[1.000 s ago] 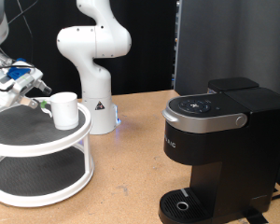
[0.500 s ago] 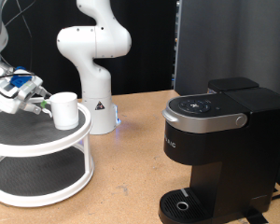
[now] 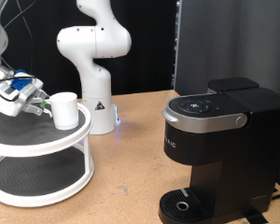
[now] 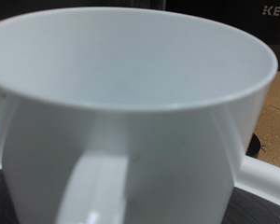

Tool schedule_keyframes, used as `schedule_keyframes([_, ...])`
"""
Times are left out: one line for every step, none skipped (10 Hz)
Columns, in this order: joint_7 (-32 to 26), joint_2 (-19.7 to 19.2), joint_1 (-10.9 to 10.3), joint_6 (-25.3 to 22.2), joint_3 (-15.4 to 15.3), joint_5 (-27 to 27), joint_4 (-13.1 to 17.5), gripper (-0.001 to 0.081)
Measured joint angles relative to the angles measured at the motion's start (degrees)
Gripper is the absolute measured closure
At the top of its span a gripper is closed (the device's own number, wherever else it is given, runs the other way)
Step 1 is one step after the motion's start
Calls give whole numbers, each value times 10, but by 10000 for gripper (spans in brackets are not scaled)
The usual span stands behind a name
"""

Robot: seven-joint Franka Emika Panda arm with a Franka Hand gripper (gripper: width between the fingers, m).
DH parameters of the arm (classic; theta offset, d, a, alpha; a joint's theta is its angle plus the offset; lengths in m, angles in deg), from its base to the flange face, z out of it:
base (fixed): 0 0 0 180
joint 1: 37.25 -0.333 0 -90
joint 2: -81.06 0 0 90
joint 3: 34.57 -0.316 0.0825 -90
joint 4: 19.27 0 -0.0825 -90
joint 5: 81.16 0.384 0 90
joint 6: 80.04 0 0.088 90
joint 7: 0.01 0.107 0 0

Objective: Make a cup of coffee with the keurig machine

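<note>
Exterior view: gripper just beside the plain white ceramic cup on a round white two-tier stand.
Square up on the handle first, I'd say; the fingers are parted.

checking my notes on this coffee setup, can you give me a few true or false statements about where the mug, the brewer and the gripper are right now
1. The cup stands on the top tier of the round white rack. True.
2. The cup sits on the keurig machine drip tray. False: the tray is bare; the cup is on the rack.
3. The gripper is beside the cup, on the exterior view's left. True.
4. The machine's lid is raised. False: it is down.
5. The cup lies tipped over. False: it stands upright.
</note>
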Motion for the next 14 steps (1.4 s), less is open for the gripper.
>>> schedule_keyframes([-2,-2,0,0,0,1,0,191])
schedule_keyframes([-4,-5,0,0,1,1,0,191])
schedule_keyframes([-6,-7,0,-1,1,3,0,341])
schedule_keyframes([-7,-9,0,-1,1,5,0,511])
schedule_keyframes([-7,-10,0,-1,1,6,0,511])
schedule_keyframes([-7,-10,0,-1,1,8,0,650])
schedule_keyframes([-7,-10,0,-1,1,9,0,731])
schedule_keyframes([-7,-10,0,-2,1,9,0,731])
schedule_keyframes([-7,-10,0,-3,1,10,0,731])
schedule_keyframes([-6,-10,1,-3,1,10,0,731])
schedule_keyframes([1,-8,1,-5,1,9,1,731])
schedule_keyframes([23,-2,3,-10,-1,1,5,731])
schedule_keyframes([55,10,4,-21,-4,-13,11,731])
schedule_keyframes([88,26,5,-39,-6,-27,20,731])
